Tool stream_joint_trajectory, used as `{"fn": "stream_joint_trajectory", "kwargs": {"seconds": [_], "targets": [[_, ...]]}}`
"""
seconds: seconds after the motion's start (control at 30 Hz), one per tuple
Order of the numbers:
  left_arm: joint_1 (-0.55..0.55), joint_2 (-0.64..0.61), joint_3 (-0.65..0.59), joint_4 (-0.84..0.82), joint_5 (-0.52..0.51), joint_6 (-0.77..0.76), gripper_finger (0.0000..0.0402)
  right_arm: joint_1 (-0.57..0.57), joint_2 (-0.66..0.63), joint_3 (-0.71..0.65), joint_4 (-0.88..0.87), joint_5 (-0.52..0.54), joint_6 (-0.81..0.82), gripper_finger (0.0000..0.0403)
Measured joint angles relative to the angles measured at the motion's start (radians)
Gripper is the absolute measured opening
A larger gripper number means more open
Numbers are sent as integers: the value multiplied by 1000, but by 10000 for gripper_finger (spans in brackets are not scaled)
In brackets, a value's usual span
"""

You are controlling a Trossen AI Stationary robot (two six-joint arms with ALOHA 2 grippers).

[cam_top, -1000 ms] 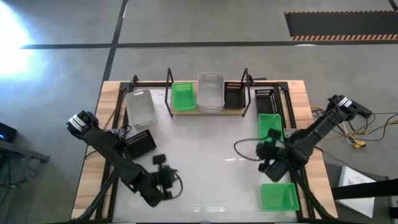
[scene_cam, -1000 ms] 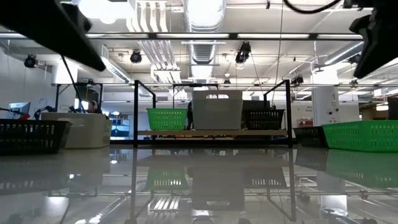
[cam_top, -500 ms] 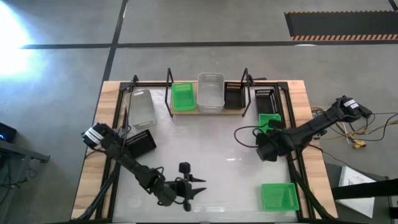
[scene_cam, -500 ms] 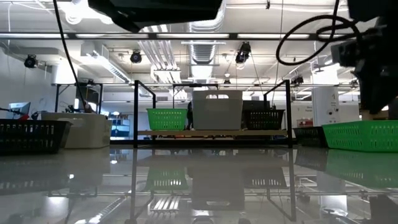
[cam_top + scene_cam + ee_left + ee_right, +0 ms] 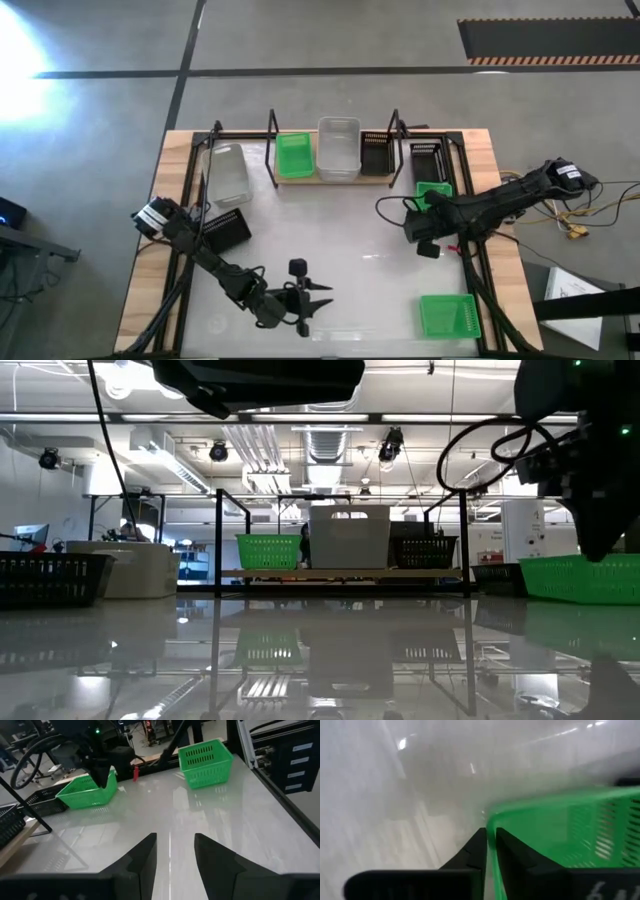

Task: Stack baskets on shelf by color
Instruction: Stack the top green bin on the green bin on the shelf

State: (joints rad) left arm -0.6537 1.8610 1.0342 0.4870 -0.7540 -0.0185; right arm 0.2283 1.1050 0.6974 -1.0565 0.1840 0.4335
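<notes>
The shelf (image 5: 320, 176) is a light-wood plank between black wire uprights at the table's far edge. On it stand a green basket (image 5: 293, 153), a white basket (image 5: 338, 148) and a black basket (image 5: 376, 152). Another green basket (image 5: 432, 191) rests on its base on the table right of the shelf. My right gripper (image 5: 426, 238) is at its near end, shut on its wall. My left gripper (image 5: 312, 300) hovers open near the table's near edge, over bare tabletop and touching nothing. My right gripper (image 5: 491, 845) pinches the upper rim (image 5: 490, 822) of the green basket's end wall, one finger inside the basket and one outside. In the left wrist view its fingers (image 5: 106, 779) come from above, pointing down. The basket (image 5: 86, 791) sits level on the table.
Loose on the table are a white basket (image 5: 226, 172) and a black basket (image 5: 225, 230) at the left, a black basket (image 5: 430, 158) right of the shelf, and a green basket (image 5: 448, 315) at the near right corner. The table's middle (image 5: 340, 240) is bare.
My right gripper has moved down and toward the table's far edge, onto the near end of the green basket right of the shelf. My left gripper swung toward the table's right along the near edge, then stayed still. No basket has moved.
</notes>
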Motion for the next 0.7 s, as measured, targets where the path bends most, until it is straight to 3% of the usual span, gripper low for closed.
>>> {"fn": "stream_joint_trajectory", "kwargs": {"seconds": [0.33, 0.53, 0.7], "targets": [[-2, -3, -1, -1, 0, 0, 116, 35, 146, 51, 267, -80, -97, 11], [-7, -30, -1, -21, 0, 0, 116, 69, 291, 217, 417, -87, -162, 9], [-33, -81, -2, -109, -26, -2, 116, 68, 485, 407, 465, -86, -281, 9]]}}
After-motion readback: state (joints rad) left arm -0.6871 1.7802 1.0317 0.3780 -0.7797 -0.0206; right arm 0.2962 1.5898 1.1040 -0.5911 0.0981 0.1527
